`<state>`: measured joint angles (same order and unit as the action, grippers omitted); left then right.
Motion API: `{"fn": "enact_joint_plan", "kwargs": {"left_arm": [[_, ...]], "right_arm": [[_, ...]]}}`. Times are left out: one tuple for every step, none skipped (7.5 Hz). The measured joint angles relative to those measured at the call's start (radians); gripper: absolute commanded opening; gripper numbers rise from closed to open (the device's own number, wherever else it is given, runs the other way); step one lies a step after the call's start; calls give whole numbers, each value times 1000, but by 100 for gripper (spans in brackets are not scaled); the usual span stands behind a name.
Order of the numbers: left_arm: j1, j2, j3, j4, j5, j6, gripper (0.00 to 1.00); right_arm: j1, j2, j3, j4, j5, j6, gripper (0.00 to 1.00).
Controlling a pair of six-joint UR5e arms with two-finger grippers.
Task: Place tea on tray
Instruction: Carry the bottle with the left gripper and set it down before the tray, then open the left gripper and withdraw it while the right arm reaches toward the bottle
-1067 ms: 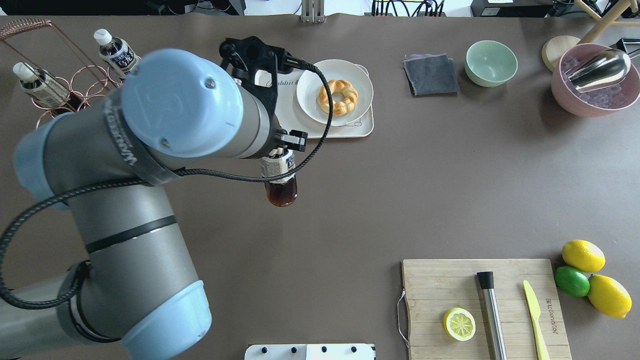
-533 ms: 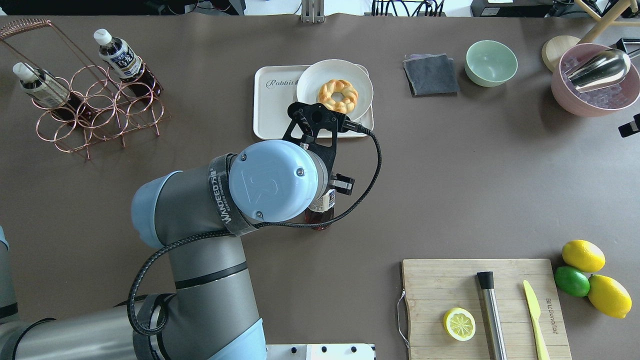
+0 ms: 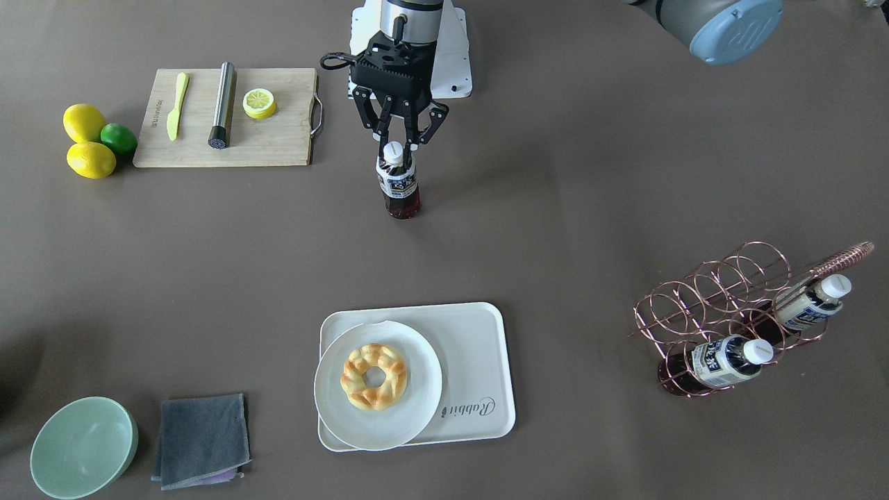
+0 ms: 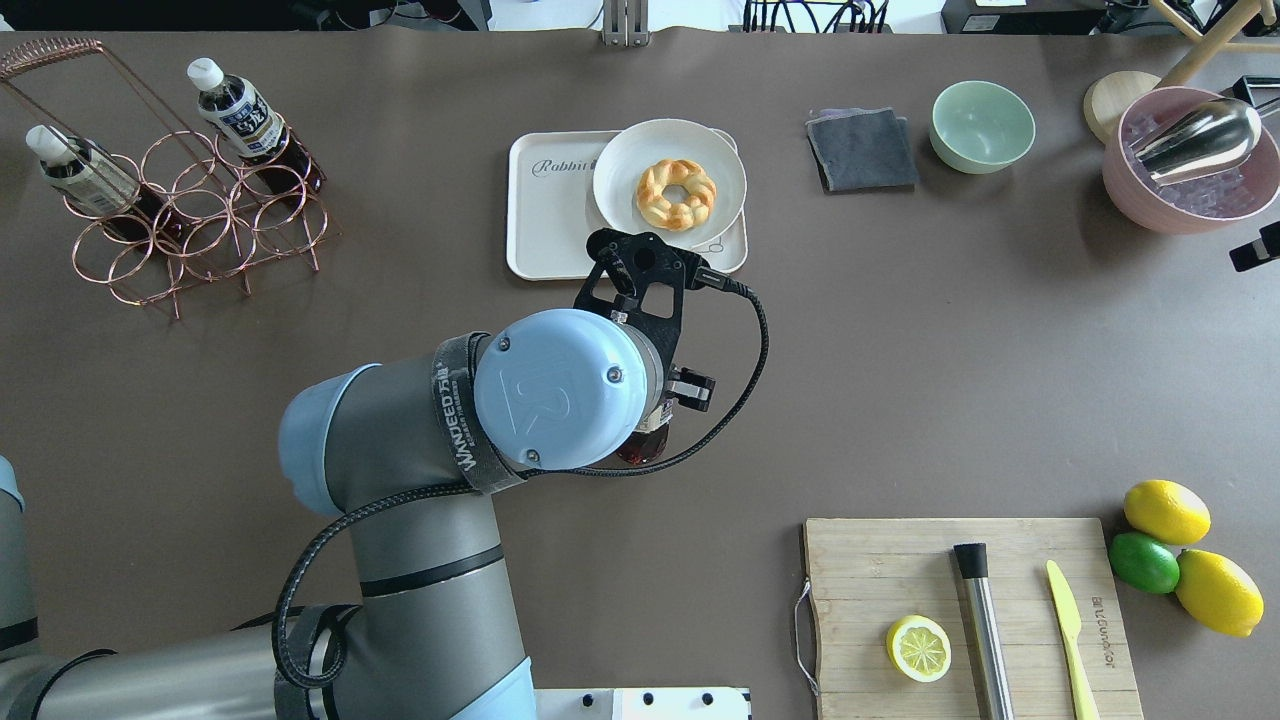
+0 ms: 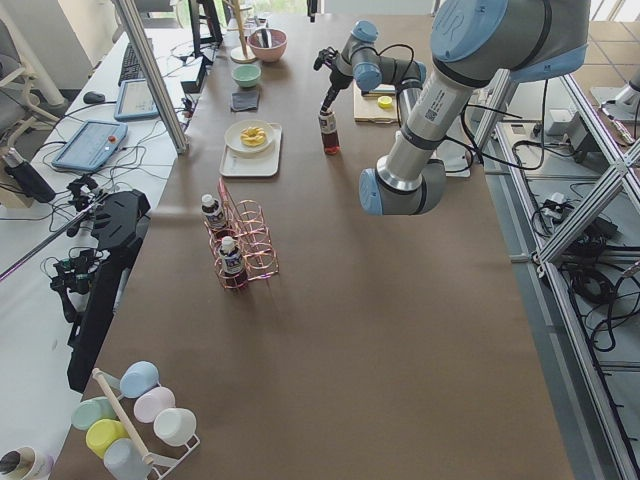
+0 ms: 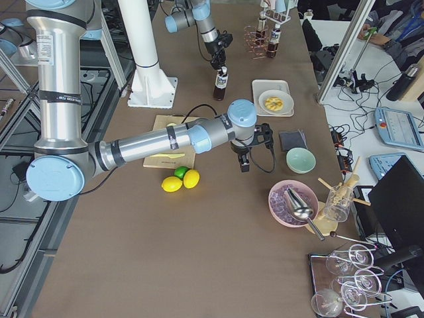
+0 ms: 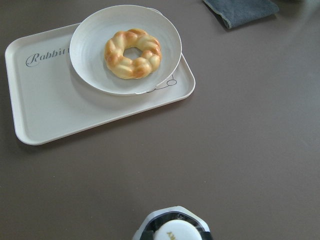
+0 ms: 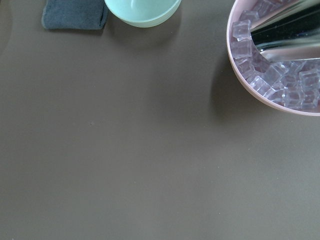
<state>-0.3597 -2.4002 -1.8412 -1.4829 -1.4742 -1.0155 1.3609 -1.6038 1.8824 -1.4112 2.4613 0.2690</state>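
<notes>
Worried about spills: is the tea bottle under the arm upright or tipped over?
Upright: the tea points cap-up beneath the left arm's fingers, liquid settled at its base; both side views show it vertical.

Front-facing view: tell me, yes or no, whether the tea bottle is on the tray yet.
No, the tea bottle is over bare tabletop, well apart from the tray.

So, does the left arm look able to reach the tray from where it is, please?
Probably yes: the left pincer grips the tea, nothing stands between it and the tray, and the plate leaves one end uncovered.
</notes>
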Motion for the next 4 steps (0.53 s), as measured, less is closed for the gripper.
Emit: {"fn": "enact_joint_plan", "kwargs": {"left_arm": [[-1, 2, -1, -1, 2, 4, 97], [-2, 3, -3, -1, 3, 6, 97], [-3, 3, -6, 0, 2, 6, 97], [-8, 2, -14, 3, 1, 7, 97]], "right_arm": [[-6, 14, 1, 1, 0, 15, 100], [-19, 35, 1, 1, -1, 43, 99], [-39, 60, 2, 1, -3, 72, 99], [-60, 96, 3, 1, -6, 117, 98]]}}
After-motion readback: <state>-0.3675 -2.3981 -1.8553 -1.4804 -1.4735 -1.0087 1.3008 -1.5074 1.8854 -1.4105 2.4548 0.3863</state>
